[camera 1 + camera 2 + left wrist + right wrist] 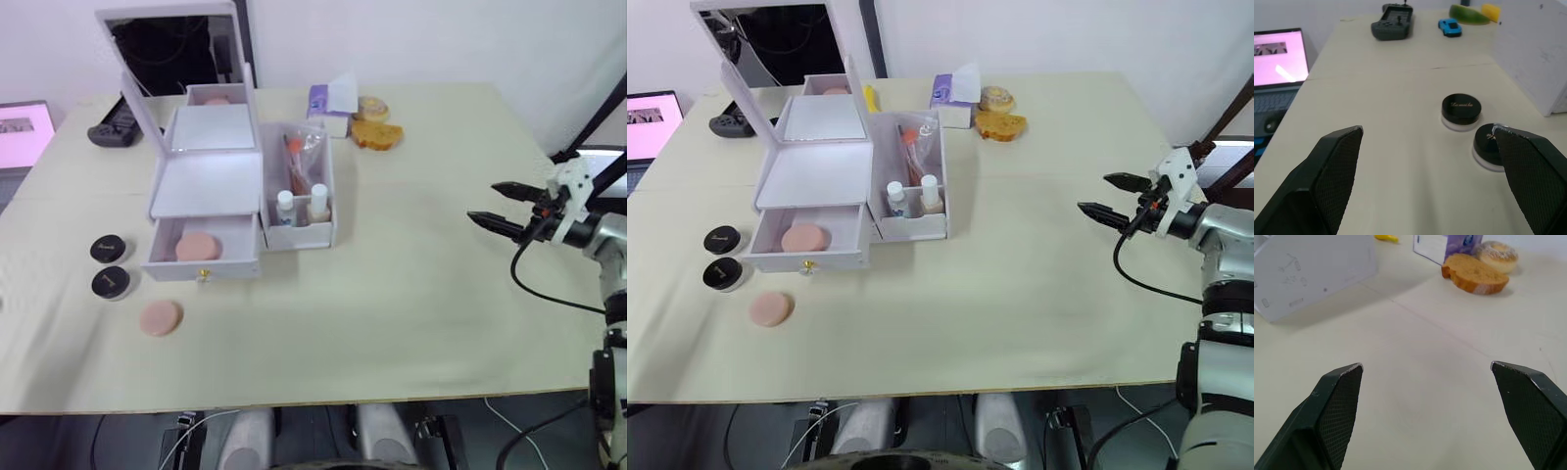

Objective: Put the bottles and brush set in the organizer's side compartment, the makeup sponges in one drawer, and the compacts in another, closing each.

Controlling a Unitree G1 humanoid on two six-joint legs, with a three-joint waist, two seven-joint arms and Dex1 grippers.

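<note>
While the mirror lid stood raised, the scene was this:
Organizer (206, 181): left of the table's centre; 1 front drawer (201, 257) pulled out.
Side compartment (299, 230): on the organizer's right, holding 2 bottles (302, 206) and the brush set (297, 157).
Makeup sponges: 1 (198, 246) in the drawer, 1 (161, 317) on the table, nearer.
Compacts (110, 264): 2, left of the drawer.
Right tool (505, 208): released, above the right of the table.
Left tool (1427, 142): released, near the compacts.
</note>
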